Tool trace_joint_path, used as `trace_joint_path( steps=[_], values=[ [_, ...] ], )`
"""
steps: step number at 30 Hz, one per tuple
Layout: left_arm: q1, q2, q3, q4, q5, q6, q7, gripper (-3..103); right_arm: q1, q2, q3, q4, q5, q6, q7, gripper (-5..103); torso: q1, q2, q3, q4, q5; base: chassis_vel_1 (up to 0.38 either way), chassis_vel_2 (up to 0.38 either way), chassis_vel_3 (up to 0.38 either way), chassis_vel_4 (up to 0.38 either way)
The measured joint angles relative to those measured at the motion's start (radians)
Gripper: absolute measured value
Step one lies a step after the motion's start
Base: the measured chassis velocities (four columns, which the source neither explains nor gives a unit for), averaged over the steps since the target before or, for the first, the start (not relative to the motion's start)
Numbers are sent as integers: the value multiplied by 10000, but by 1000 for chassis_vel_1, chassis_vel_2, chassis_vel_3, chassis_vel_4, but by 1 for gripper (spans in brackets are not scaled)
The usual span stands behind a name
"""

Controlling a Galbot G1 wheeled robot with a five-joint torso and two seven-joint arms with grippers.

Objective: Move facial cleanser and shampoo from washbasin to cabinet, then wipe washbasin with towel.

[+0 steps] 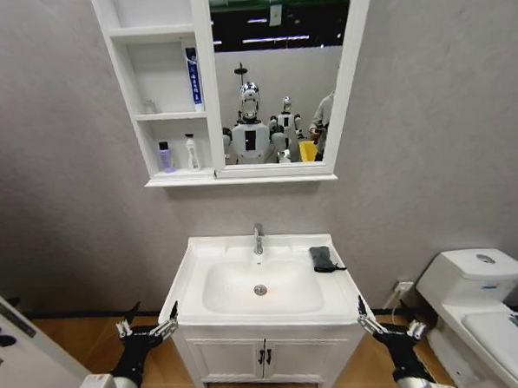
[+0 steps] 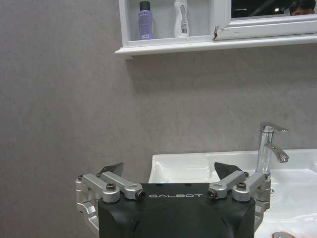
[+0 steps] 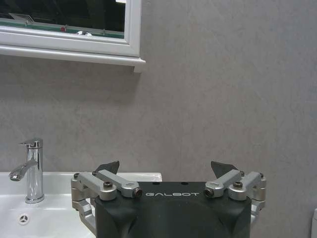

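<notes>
Small dark grey folded towel (image 1: 324, 258) lies on the right rim of the white ceramic washbasin (image 1: 201, 254), beside the chrome faucet (image 1: 258, 238). No bottles on the basin; a purple bottle (image 1: 165, 156) and a white bottle (image 1: 192, 152) stand on the lowest shelf of the white wall cabinet (image 1: 120, 53), so the moving step looks done and wiping is due. Left gripper (image 1: 147, 324) and right gripper (image 1: 386, 324) hang low either side of the vanity, jaws spread, empty. The next move calls for the right gripper to reach up over the rim to the towel.

A purple bottle (image 1: 166, 156) and a white bottle (image 1: 192, 152) stand upright in the white cabinet's (image 1: 125, 88) lowest compartment, while the dark folded towel (image 1: 323, 258) lies on the white washbasin's (image 1: 193, 265) right rim.
</notes>
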Motion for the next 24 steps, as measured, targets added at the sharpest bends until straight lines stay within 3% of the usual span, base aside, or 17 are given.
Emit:
trace_joint_path(
  steps=[8, 16, 18, 19, 20, 22, 24],
  values=[
    [1, 0, 2, 0, -1, 1, 0, 100, 82, -54, -111, -20, 146, -64, -114, 100, -2, 1, 0, 0, 5, -64, 28, 54, -37],
    [-1, 1, 3, 0, -1, 1, 1, 100, 296, -87, -276, -151, 277, -10, -297, 100, 4, -1, 1, 0, 0, -183, 166, 170, -149],
    [-2, 1, 3, 0, -2, 1, 1, 100, 452, -153, -342, -120, 474, -378, -241, 100, 14, -5, 5, 1, 5, -168, 147, 129, -134],
    [-3, 1, 3, 0, -2, 1, 1, 100, 764, -290, -358, -83, 664, -910, -35, 100, 17, -7, 6, 3, 4, -82, 147, 129, -2],
    [-3, 1, 3, 0, -2, 1, 1, 100, 764, -290, -358, -83, 664, -910, -35, 100, 17, -7, 6, 3, 4, -82, 147, 129, -2],
    [-3, 2, 3, 0, -2, 1, 1, 100, 1501, -627, -329, -123, 1180, -2105, 438, 100, 9, -5, 3, -4, 2, -36, 38, 9, 0],
    [-4, 4, 3, 0, -2, 1, 1, 100, 1740, -780, -313, -183, 1421, -2465, 565, 100, 8, -4, 3, -6, -1, -45, 24, -61, -37]
  ],
)
